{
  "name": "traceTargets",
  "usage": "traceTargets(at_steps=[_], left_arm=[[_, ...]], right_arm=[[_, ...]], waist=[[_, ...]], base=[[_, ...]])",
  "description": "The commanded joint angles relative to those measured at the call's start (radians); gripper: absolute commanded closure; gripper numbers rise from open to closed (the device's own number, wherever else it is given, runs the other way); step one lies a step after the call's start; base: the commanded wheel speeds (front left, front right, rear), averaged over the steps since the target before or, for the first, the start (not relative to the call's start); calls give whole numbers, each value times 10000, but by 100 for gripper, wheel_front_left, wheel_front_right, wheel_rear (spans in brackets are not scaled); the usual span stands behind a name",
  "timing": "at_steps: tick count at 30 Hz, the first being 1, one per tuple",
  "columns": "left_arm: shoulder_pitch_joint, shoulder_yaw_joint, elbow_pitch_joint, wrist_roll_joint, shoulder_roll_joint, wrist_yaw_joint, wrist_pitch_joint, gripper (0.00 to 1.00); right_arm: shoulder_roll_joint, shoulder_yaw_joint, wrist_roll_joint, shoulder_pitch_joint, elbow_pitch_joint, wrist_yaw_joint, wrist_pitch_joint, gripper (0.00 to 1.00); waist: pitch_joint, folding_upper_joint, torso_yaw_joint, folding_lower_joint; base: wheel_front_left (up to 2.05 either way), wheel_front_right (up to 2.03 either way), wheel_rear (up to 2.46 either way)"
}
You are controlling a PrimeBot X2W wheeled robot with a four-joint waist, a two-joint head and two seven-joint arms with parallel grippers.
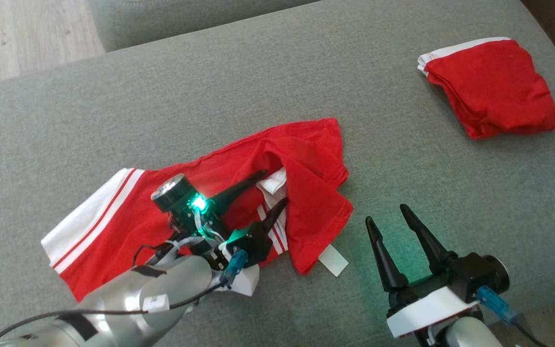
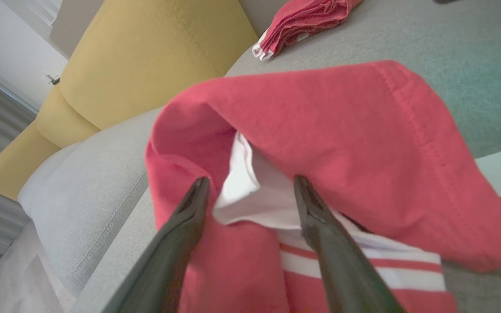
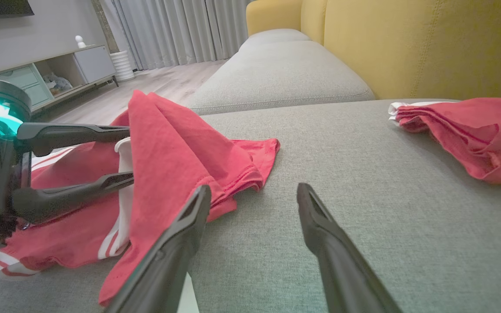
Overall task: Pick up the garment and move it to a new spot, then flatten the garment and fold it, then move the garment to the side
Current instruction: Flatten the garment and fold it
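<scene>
Seemingly astride crumpled garment [image 1: 309,149], left gripper [image 1: 275,185]

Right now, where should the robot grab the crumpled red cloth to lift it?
Probably the white fold tucked under the raised red flap of the garment, coming in from the striped end. That fold stands off the sofa, and the open left gripper has one finger on each side of it.

The garment [image 1: 301,154] is red, with a white band and thin red stripes at its left end. It lies crumpled on the grey sofa [image 1: 210,82], not flat. Its right part is folded over the middle, and a white inner part shows under this fold. A white label [image 1: 334,260] sticks out at the lower edge.
</scene>
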Motion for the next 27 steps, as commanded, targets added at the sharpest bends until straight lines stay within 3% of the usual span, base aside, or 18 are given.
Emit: traceTargets(at_steps=[1, 2, 4, 5, 6, 8, 15, 18, 27], left_arm=[[-509, 265, -99, 45, 97, 29, 1, 18], [-508, 272, -65, 20, 96, 36, 22, 35], [-493, 305, -19, -66, 92, 31, 31, 59], [-493, 307, -4, -88, 90, 28, 12, 70], [-493, 307, -4, -88, 90, 28, 12, 70], [-475, 327, 5, -139, 73, 42, -76, 97], [-158, 537, -609, -442, 39, 266, -546, 100], [51, 713, -1317, -526, 210, 578, -706, 100], [976, 1292, -4356, -601, 1729, 1930, -633, 100]], right_arm=[[36, 179, 30, -100, -230, -9, -26, 0], [40, 183, 30, -102, -217, -9, -26, 0], [50, 193, 16, -103, -205, -9, -26, 0], [54, 192, 12, -100, -201, -9, -26, 0], [54, 192, 12, -100, -201, -9, -26, 0], [60, 169, 6, -71, -187, -9, -26, 0], [-43, 91, -10, 199, 41, -9, -26, 0], [-120, 69, 40, 318, 287, -9, -26, 0], [-385, 1056, 1009, 461, 1323, -9, -26, 0]], waist=[[-10, 0, -11, -1], [-21, 0, -13, -1], [-46, 0, -14, -1], [-63, 0, -13, -1], [-63, 0, -13, -1], [-130, 0, 14, -1], [-419, 0, 592, -1], [-473, 0, 1065, -1], [-624, 0, 2308, -1]], base=[[0, 0, 0], [0, 0, 0], [0, 0, 0], [0, 0, 0], [0, 0, 0], [0, 0, 0], [0, 0, 0], [0, 0, 0], [0, 0, 0]])
